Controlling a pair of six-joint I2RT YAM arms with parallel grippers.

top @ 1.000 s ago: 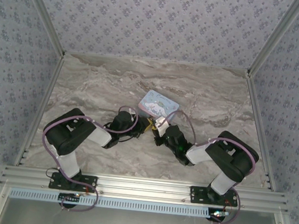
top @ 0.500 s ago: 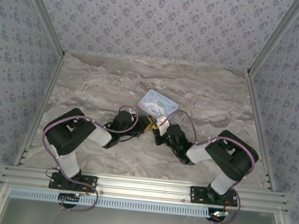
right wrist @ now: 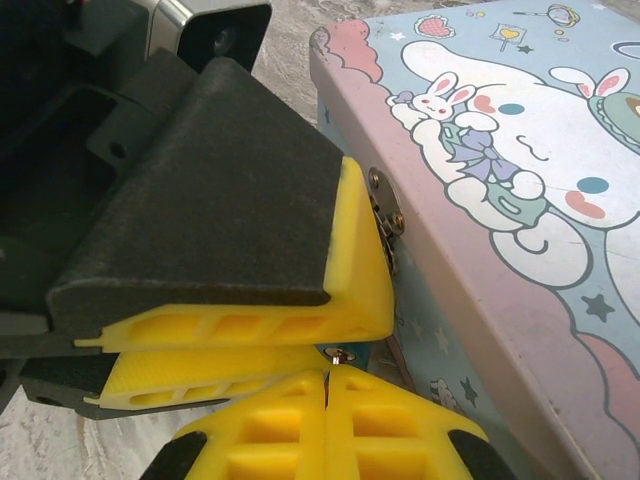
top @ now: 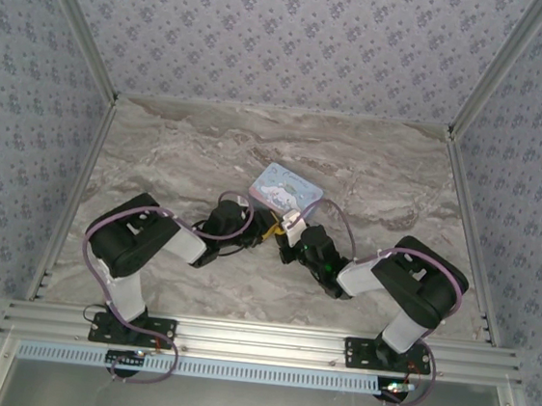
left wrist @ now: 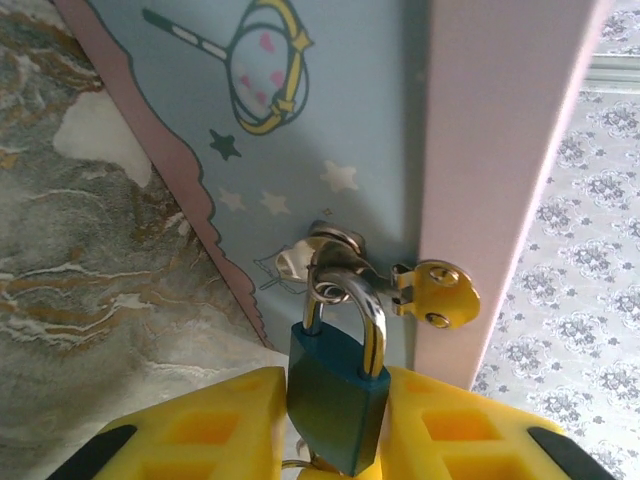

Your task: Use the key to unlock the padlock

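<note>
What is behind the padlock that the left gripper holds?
The tin's blue starred wall, with the metal loop that the padlock's shackle passes through. The padlock body and the left gripper's fingers cover the wall lower down.

Tin (top: 288, 191) on the table (top: 180, 145), padlock (left wrist: 338, 385) on its near side inside the left tool (left wrist: 335, 425), right tool (right wrist: 327, 400) just beside

Soft, even light with faint shadows; the padlock (left wrist: 338, 395) looks sharp, frame edges slightly blurred.
</note>
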